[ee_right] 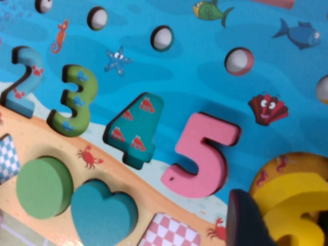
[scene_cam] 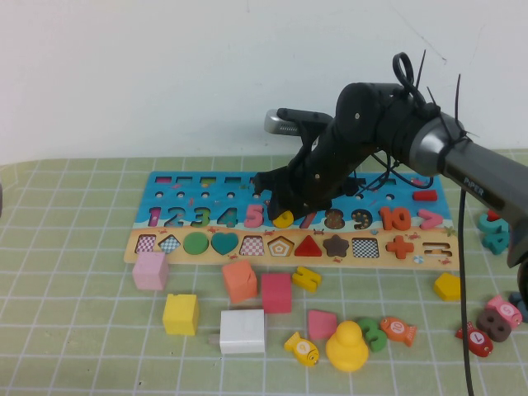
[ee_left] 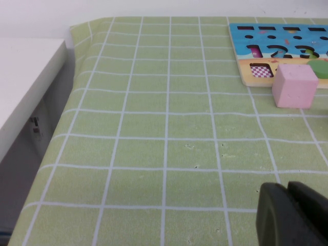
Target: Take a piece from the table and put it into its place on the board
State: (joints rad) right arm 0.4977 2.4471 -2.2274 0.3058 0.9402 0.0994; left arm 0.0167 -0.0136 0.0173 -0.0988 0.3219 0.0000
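Observation:
The long board point(scene_cam: 214, 191) lies across the far half of the table, with a blue top of coloured numerals and a tan strip of shapes. My right gripper point(scene_cam: 285, 213) hangs low over it between the pink 5 and the red 7. It is shut on the bright-yellow numeral 6 point(scene_cam: 283, 219). In the right wrist view the yellow 6 point(ee_right: 294, 205) sits tilted over its orange recess point(ee_right: 277, 164), beside the pink 5 point(ee_right: 202, 159), with a dark finger point(ee_right: 246, 220) against it. My left gripper point(ee_left: 287, 188) is shut and empty, high over the bare mat at the table's left.
Loose pieces lie in front of the board: a pink cube point(scene_cam: 150, 271), yellow cube point(scene_cam: 181, 314), white block point(scene_cam: 242, 331), orange block point(scene_cam: 239, 280), yellow numeral 5 point(scene_cam: 306, 277), yellow duck point(scene_cam: 346, 346), and yellow hexagon block point(scene_cam: 447, 285). The table's left edge point(ee_left: 69, 102) drops off.

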